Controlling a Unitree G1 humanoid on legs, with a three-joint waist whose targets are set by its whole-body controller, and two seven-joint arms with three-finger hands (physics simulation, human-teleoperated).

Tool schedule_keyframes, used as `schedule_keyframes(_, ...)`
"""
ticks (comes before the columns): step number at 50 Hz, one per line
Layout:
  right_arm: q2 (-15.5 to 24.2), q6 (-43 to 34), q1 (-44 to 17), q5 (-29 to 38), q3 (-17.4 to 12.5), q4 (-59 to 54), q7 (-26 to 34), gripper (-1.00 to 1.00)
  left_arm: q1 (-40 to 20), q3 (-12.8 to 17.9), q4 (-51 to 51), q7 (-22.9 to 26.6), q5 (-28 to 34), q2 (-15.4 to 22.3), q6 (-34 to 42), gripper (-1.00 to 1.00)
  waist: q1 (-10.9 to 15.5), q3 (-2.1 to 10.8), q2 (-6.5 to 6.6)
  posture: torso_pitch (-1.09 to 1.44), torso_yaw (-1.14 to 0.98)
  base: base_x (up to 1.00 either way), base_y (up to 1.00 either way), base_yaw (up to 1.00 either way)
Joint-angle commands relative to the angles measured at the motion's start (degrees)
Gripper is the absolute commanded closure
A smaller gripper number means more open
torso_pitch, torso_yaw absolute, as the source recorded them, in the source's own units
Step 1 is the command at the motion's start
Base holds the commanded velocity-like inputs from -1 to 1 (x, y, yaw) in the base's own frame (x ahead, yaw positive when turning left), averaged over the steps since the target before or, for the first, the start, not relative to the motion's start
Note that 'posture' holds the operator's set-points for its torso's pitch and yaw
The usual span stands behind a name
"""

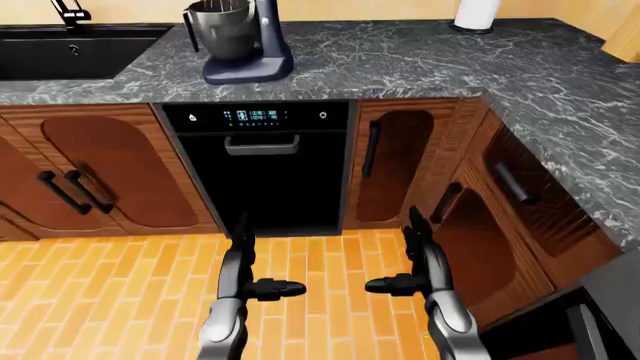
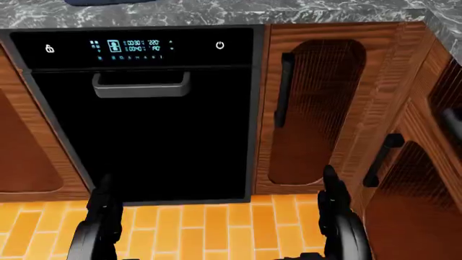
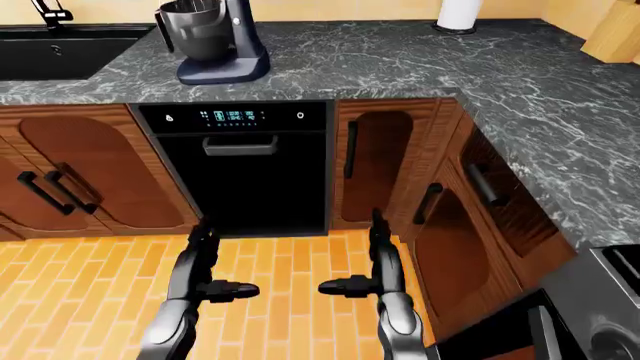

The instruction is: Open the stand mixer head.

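- Mixer (image 1: pixel 240 41) stands on the bench (image 1: pixel 400 56) at the top of the left-eye view, left of centre, its steel bowl (image 1: pixel 220 28) seated under the head; the top of the head is cut off by the frame, so I cannot tell how it sits.
- My left hand (image 1: pixel 262 287) hangs low over the orange brick floor (image 1: pixel 110 292), fingers (image 1: pixel 283 287) spread open and pointing forward, holding nothing and touching nothing.
- My right hand (image 1: pixel 400 283) mirrors it on the other side, fingers (image 1: pixel 383 285) open, also holding nothing.
- Both hands sit well below the bench edge and well apart from the mixer.
- Between my hands and the bench is a black dishwasher (image 1: pixel 265 176) with a lit panel and a grey handle (image 1: pixel 262 145).
- Bench wraps round to the right side of the view, with wooden cabinets (image 1: pixel 400 161) beneath.
- A black sink (image 1: pixel 70 52) lies left of the mixer, a paper roll (image 1: pixel 477 15) far right; open bench runs between mixer and roll.
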State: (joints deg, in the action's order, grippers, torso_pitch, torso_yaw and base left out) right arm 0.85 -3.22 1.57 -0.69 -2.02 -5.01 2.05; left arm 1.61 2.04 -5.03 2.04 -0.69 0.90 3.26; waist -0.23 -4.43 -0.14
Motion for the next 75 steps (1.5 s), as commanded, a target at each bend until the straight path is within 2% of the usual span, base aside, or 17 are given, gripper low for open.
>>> schedule_keyframes(1,0.36,3.51,-2.08,0.47,0.23,4.19,0.08,-1.0,-2.13,0.21,3.53,-0.12,-0.26,0.14,-3.99,-1.0,-0.12,0.05,-0.45,0.0,0.0,0.0,0.0,0.0)
schedule_keyframes(3,0.33,3.6,-2.11,0.58,0.34,3.91,0.4,-1.0,-2.31,0.26,2.53,-0.17,-0.08,0.27,-4.47,-1.0,0.44,3.5,-0.07,0.0,0.0,0.0,0.0,0.0)
schedule_keyframes(5,0.35,3.56,-2.47,0.56,0.27,3.66,0.55,-1.0,-2.89,0.37,2.43,-0.28,-0.21,0.29,-4.0,-1.0,0.38,0.98,-0.34,0.0,0.0,0.0,0.0,0.0)
schedule_keyframes(7,0.35,3.61,-2.64,0.43,0.17,3.42,0.67,-1.0,-2.78,0.23,2.55,-0.26,-0.27,0.21,-4.07,-1.0,0.4,4.0,-0.42,0.0,0.0,0.0,0.0,0.0)
schedule_keyframes(8,0.22,3.31,-2.42,-0.09,0.23,3.93,1.07,-1.0,-2.59,0.19,2.95,-0.21,-0.41,0.17,-3.78,-1.0,0.43,4.32,-0.41,0.0,0.0,0.0,0.0,0.0)
schedule_keyframes(15,0.16,3.48,-2.03,-0.28,0.46,4.4,1.57,-1.0,-2.42,0.19,3.33,-0.29,-0.44,0.17,-3.99,-1.0,0.45,4.62,-0.25,0.0,0.0,0.0,0.0,0.0)
schedule_keyframes(20,0.41,13.39,-2.89,1.29,0.09,5.62,1.15,-1.0,-1.4,-0.38,6.35,1.2,-1.8,-0.3,-8.62,-1.0,0.37,5.11,-0.12,0.0,0.0,0.0,0.0,0.0)
schedule_keyframes(24,0.28,19.37,-2.79,-0.38,0.04,11.55,2.27,-1.0,0.6,-0.64,16.9,2.64,-9.88,-1.77,-13.98,-1.0,0.34,5.45,-0.22,0.0,0.0,0.0,0.0,0.0)
schedule_keyframes(31,-0.21,22.85,-1.46,-1.7,2.25,22.54,4.97,-1.0,1.29,-0.35,25.54,1.85,-16.52,-1.57,-14.02,-1.0,0.31,5.34,-0.12,0.0,0.0,0.0,0.0,0.0)
schedule_keyframes(37,-0.53,13.63,-3.9,-2.52,3.14,35.43,4.02,-1.0,-0.96,2.54,38.7,-3.79,-27.44,-0.97,-5.02,-1.0,0.24,5.1,-0.07,0.0,0.0,0.0,0.0,0.0)
schedule_keyframes(48,0.0,-8.34,-13.63,-4.79,3.32,56.86,1.43,-1.0,-7.02,6.61,52.91,-12.83,-34.43,2.15,4.28,-1.0,0.33,4.25,0.26,0.0,0.0,0.0,0.0,0.0)
schedule_keyframes(66,0.3,-8.65,-13.08,-4.38,3.47,58.09,1.7,-1.0,-6.76,7.23,54.57,-13.44,-34.76,2.49,5.45,-1.0,0.35,3.58,0.5,0.0,0.0,0.0,0.0,0.0)
schedule_keyframes(69,0.33,-8.75,-12.93,-3.24,4.05,58.3,2.24,-1.0,-7.07,7.32,54.81,-13.6,-34.49,2.66,5.65,-1.0,0.12,4.44,0.82,0.0,0.0,0.0,0.13,0.0)
schedule_keyframes(71,0.23,-8.88,-12.74,-2.37,4.41,58.28,2.56,-1.0,-6.69,7.51,54.77,-13.37,-34.57,2.62,5.44,-1.0,0.03,3.08,-2.23,0.0,0.0,0.0,1.0,0.0)
schedule_keyframes(72,-0.19,-9.26,-12.8,-3.03,4.19,58.44,2.35,-1.0,-6.61,7.64,54.91,-13.48,-34.79,2.64,5.6,-1.0,-0.28,3.47,-2.74,0.0,0.0,0.0,1.0,0.0)
schedule_keyframes(73,-0.28,-9.34,-12.88,-3.35,3.99,58.47,2.18,-1.0,-6.69,7.7,54.93,-13.52,-34.75,2.68,5.61,-1.0,-0.47,2.41,-3.43,0.0,0.0,0.0,0.0,0.0)
schedule_keyframes(75,-0.15,-9.46,-12.86,-3.45,3.72,58.37,1.88,-1.0,-6.84,7.66,54.9,-13.69,-34.59,2.73,5.79,-1.0,-0.85,3.7,-0.42,0.0,0.0,0.0,0.0,0.0)
